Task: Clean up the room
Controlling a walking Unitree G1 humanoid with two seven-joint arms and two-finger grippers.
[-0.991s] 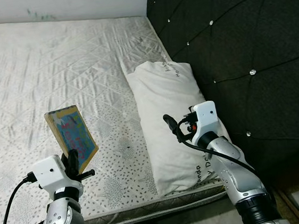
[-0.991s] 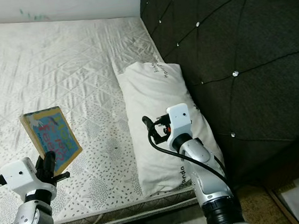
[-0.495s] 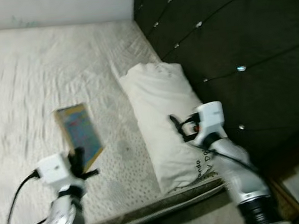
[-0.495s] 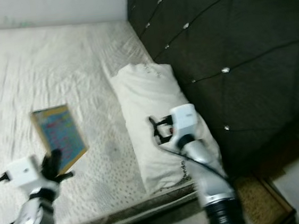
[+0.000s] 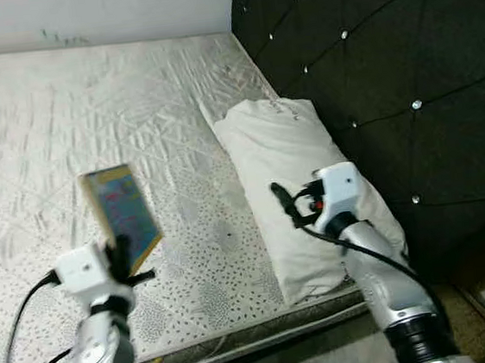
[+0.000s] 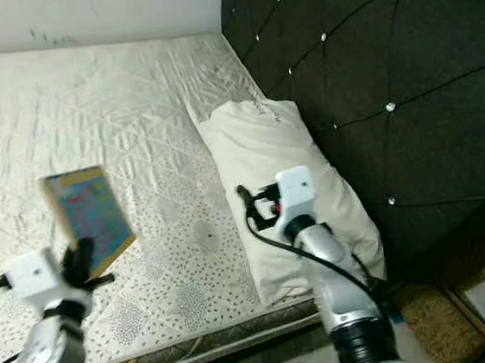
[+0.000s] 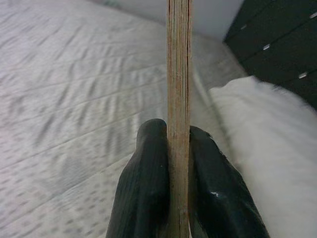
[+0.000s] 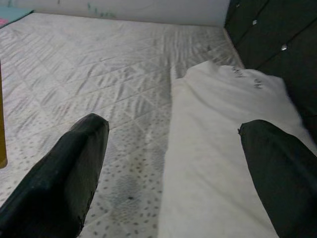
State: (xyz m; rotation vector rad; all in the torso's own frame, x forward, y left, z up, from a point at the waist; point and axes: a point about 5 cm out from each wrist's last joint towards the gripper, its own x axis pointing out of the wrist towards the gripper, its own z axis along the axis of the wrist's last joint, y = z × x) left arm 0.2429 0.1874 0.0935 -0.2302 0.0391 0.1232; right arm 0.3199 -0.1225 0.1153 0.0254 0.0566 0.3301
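I have the left gripper (image 7: pixel 177 163) clamped on a book (image 5: pixel 122 213), its two black fingers (image 7: pixel 143 193) pressing on either face of the book near its lower edge. The book stands upright and lifted clear of the bed (image 5: pixel 62 114), over the near left part of the mattress. Its blue, patterned cover faces right, toward the pillow (image 5: pixel 299 184).

The right gripper (image 5: pixel 281 202) hangs over the near end of the pillow with its fingers (image 8: pixel 64 168) spread wide and nothing between them. The pillow lies lengthwise along the right edge of the bed, against the dark padded headboard (image 5: pixel 385 54).

Step in hand, as I judge it: the book is picked up off the bed and is being carried away as part of tidying the room. No shelf, box or other place to put it is in view, so the destination cannot be told from here.

The next move, in my judgement, calls for the following:
1. Keep the left fingers pressed firmly, since the grip sits low on the book and the tall free end could tip or slip.
2. Turn the body to find a place for the book.
3. Keep the right arm clear of the pillow and headboard while turning.
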